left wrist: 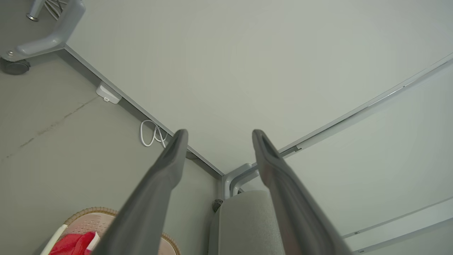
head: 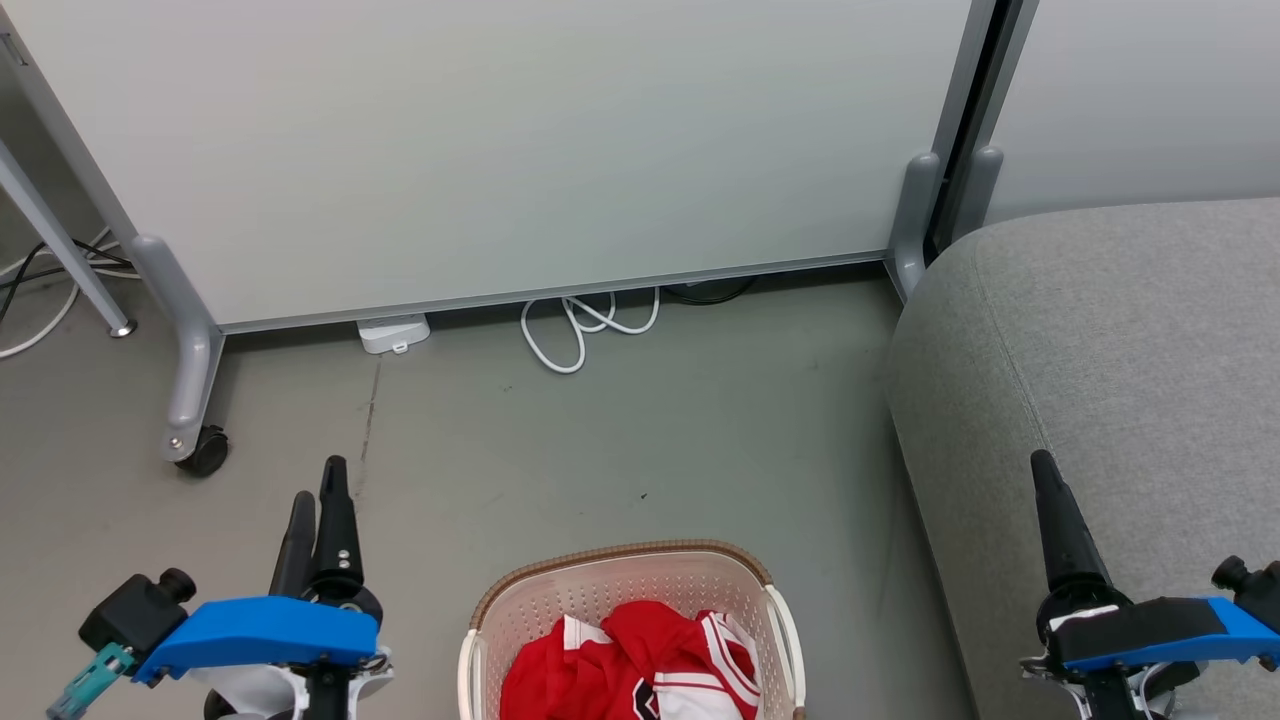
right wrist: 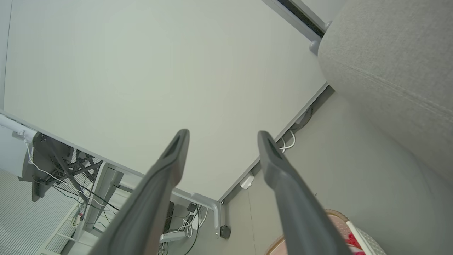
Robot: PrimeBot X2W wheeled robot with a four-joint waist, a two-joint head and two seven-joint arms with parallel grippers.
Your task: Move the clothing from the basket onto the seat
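Note:
The cream basket (head: 520, 590) with a brown rim sits on the floor at the bottom centre of the head view. The red and white clothing (head: 640, 660) lies crumpled inside it. The light grey seat (head: 1120, 350) stands to the basket's right. My left gripper (head: 317, 482) hovers left of the basket, open and holding nothing. Above the seat's left side, my right gripper (head: 1042, 465) is also open and holds nothing. In the left wrist view the left gripper (left wrist: 219, 132) points at the wall, with basket (left wrist: 85, 216), clothing (left wrist: 72, 244) and seat (left wrist: 244, 219) below. The right wrist view shows the right gripper (right wrist: 223, 132) beside the seat (right wrist: 389, 60).
A white partition panel (head: 500, 150) on grey feet stands behind, with a caster (head: 205, 450) at the left. A looped white cable (head: 580, 325) and a white adapter (head: 393, 332) lie at its base. Grey floor (head: 650, 430) stretches between the panel and the basket.

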